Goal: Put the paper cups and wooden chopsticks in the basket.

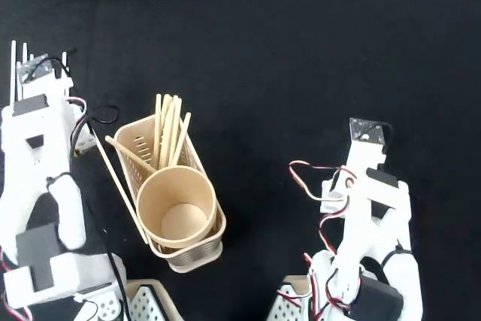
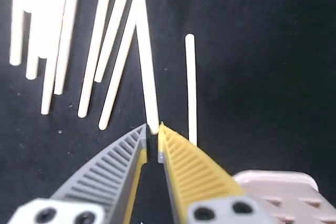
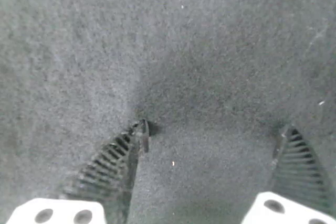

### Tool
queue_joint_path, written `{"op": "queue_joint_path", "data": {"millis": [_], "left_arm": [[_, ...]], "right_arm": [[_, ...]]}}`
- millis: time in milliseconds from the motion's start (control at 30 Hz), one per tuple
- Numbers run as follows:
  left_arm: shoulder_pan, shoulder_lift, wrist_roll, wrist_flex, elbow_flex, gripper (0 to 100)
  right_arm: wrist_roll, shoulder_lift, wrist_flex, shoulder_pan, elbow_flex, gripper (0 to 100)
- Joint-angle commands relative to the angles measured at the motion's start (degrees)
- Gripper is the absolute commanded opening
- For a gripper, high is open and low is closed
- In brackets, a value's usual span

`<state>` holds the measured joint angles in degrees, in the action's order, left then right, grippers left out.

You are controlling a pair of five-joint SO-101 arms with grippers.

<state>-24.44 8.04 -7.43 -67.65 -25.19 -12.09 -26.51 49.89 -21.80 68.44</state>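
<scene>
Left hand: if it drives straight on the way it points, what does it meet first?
The left hand is shut on a chopstick lying along that line. Ahead, it would likely meet the loose chopsticks crossing beside it on the cloth first; depth is unclear.

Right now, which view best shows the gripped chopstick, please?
The left wrist view: the left gripper pinches the chopstick by its end. In the high view the arm hides that grip; the right wrist view faces the table.

Even light (v. soft shadows)
</scene>
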Motion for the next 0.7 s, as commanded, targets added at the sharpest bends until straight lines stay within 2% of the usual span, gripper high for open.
{"op": "queue_joint_path", "data": {"millis": [0,133,267,667], "left_arm": [[3.65,4.22,0.18,-1.14,-1.36,7],[7.16,4.22,-0.26,3.34,-6.29,22],[7.34,4.22,-0.35,7.03,-8.22,20],[5.85,0.26,-2.20,7.74,-7.87,19]], "right_arm": [[-0.35,-0.92,-0.35,-0.62,0.13,38.2],[-0.35,-0.92,-0.35,-0.62,0.13,38.2],[-0.35,-0.92,-0.35,-0.62,0.13,38.2],[-0.35,-0.92,-0.35,-0.62,0.22,38.2]]}}
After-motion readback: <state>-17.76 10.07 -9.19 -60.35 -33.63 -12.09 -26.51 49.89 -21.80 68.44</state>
